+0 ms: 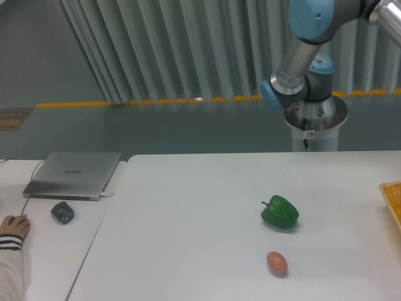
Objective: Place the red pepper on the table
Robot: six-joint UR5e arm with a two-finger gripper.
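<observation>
The red pepper is out of view. The large white table (188, 207) fills the lower part of the picture. Only the arm's base and lower links (301, 63) show at the back right, behind the table; the rest of the arm runs out past the top right corner, so the gripper is out of view.
A green bell pepper (280, 212) lies right of the table's middle, with a small orange-pink egg-shaped thing (276, 263) in front of it. An orange crate's corner (393, 194) pokes in at the right edge. A smaller desk holds a grey laptop (74, 174), a dark mouse (62, 212) and a person's hand (14, 226).
</observation>
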